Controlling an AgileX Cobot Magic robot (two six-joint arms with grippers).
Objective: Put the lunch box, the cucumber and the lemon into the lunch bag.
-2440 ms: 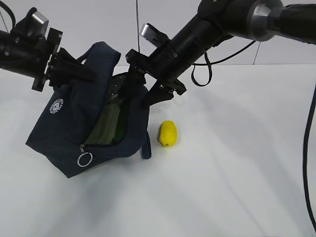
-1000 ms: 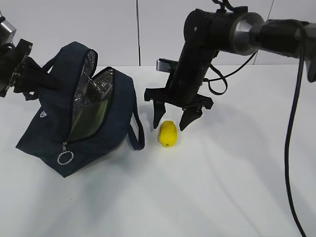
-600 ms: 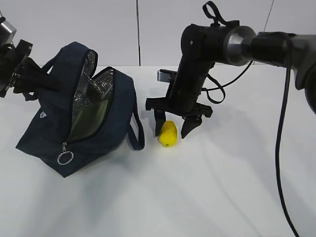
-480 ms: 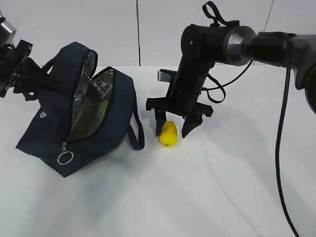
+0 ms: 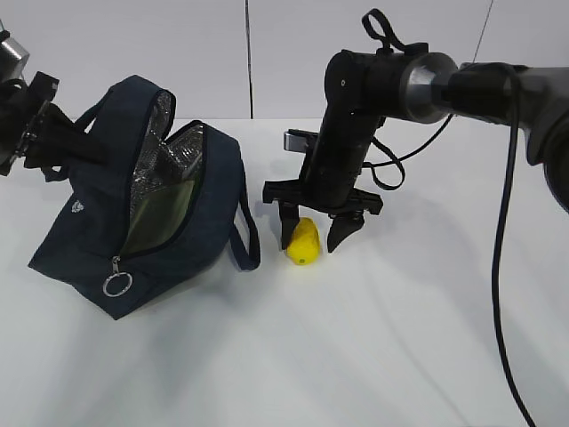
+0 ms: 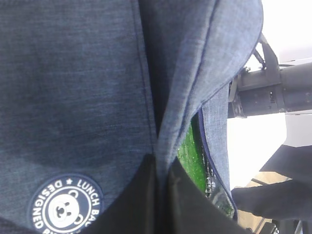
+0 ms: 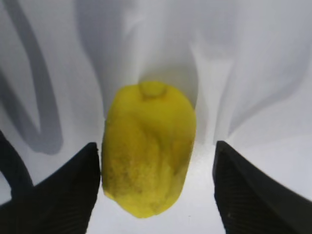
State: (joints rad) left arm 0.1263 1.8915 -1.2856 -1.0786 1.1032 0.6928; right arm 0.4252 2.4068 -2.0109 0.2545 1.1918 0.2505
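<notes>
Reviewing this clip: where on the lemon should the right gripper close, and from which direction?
Across the lemon's middle, coming straight down from above. It lies on the table with its long axis running between the fingers of the open right gripper, so they would close on its two long sides. It sits nearer one finger, so centring first seems wise.

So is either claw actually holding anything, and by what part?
The left claw is shut on the bag, pinching the fabric of its upper flap. The right claw is open astride the lemon, not gripping it.
</notes>
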